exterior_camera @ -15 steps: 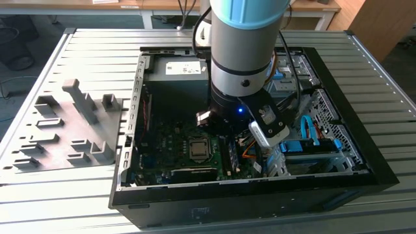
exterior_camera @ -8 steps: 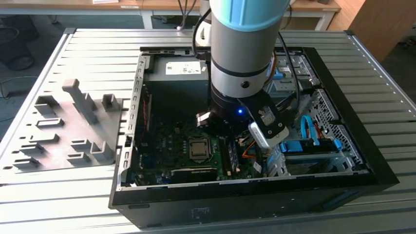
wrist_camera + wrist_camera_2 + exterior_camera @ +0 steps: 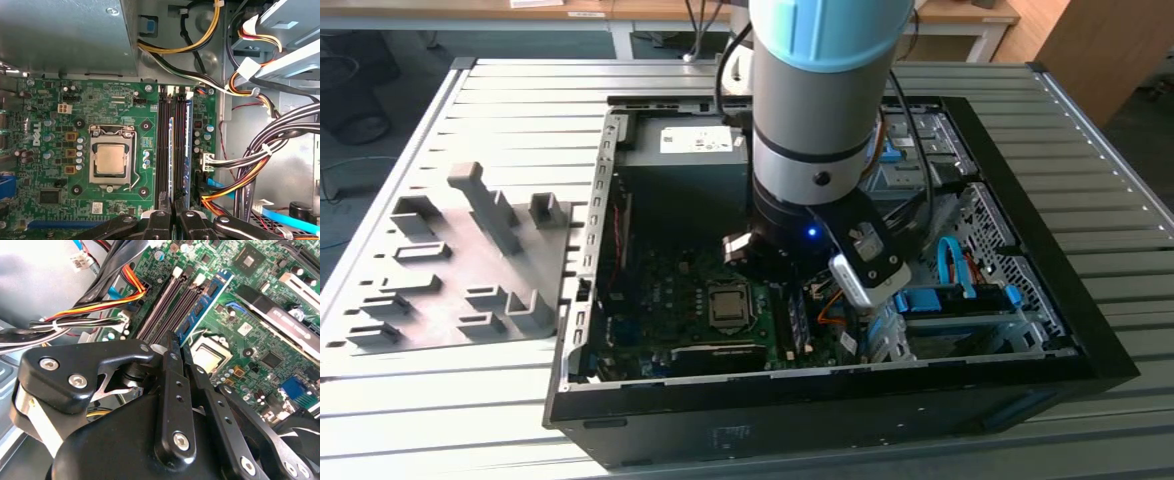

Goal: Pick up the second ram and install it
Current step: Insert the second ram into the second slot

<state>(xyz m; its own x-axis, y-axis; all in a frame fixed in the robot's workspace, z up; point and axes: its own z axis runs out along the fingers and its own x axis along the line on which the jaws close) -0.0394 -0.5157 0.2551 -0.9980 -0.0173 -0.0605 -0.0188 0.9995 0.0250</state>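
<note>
Your fingers (image 3: 172, 215) are drawn in narrow, with only a slit between the tips, and they pinch the second ram (image 3: 171, 150). In the first wrist view you see that stick edge-on, as 1 thin pale strip running away from the tips. It hangs over the bank of long black memory slots (image 3: 163, 150), in line with them, but you cannot tell whether its lower edge touches a slot. Just beside it, a blue memory stick (image 3: 188, 145) stands in its slot.

On 1 side of the slots lies the square processor socket (image 3: 110, 160) on the green motherboard (image 3: 50, 200). On the other side, bundled orange, yellow and black cables (image 3: 260, 165) loop past.

In the exterior view your arm (image 3: 814, 130) reaches straight down into the open computer case (image 3: 587, 300). The case sits on the ribbed worktop (image 3: 494, 420), with gray holder blocks (image 3: 467, 260) towards the exterior view's left.
</note>
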